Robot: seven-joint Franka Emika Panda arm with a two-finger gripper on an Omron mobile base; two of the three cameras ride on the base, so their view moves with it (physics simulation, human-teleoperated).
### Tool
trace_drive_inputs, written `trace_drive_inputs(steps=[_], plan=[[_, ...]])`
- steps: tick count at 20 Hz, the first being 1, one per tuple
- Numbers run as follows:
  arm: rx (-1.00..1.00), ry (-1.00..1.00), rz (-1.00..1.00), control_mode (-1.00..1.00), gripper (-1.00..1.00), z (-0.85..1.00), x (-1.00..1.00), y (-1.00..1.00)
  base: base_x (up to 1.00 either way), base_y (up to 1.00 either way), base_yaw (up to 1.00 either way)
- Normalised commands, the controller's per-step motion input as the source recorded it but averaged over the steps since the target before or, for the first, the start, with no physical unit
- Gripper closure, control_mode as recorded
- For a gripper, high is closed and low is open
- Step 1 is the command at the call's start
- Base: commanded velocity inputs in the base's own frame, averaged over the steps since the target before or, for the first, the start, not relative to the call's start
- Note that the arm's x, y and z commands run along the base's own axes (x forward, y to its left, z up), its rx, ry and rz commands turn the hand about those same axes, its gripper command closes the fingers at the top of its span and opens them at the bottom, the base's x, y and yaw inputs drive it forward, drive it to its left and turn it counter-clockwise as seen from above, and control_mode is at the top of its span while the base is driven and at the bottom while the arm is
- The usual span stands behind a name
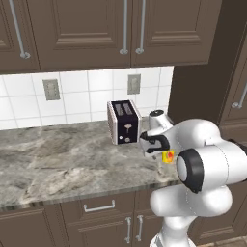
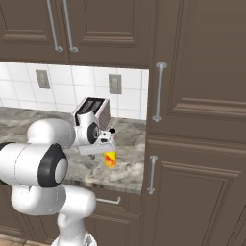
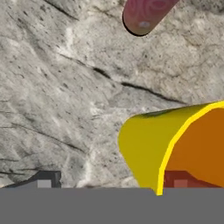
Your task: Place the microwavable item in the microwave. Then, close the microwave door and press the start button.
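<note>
Fingers (image 3: pixel 43 179) astride yellow cup (image 3: pixel 148 144), no legible writing

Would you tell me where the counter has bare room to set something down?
The marble counter lies bare from the toaster leftward to the frame edge. It is crowded at the right end, where the gripper hangs over the yellow cup with a pink bottle standing nearby.

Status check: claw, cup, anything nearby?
Claw down over the yellow cup, one finger inside the rim, one outside; grip unconfirmed. Cup upright on counter. Pink bottle standing beyond; toaster close behind.
</note>
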Motion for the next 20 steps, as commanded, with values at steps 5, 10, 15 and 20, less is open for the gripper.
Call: trace_drive_inputs(steps=[5, 10, 15, 20], plan=[[0.0, -0.02, 0.0, -1.0, 1.0, -0.08, 0.0, -0.02, 0.0, 0.0, 0.0], [0.0, -0.11, 0.0, -1.0, 1.0, 0.01, -0.11, 0.0, 0.0, 0.0, 0.0], [0.0, -0.17, 0.0, -1.0, 1.0, 0.3, -0.4, 0.0, 0.0, 0.0, 0.0], [0.0, -0.22, 0.09, -1.0, 1.0, 0.91, -0.6, 0.0, 0.0, 0.0, 0.0]])
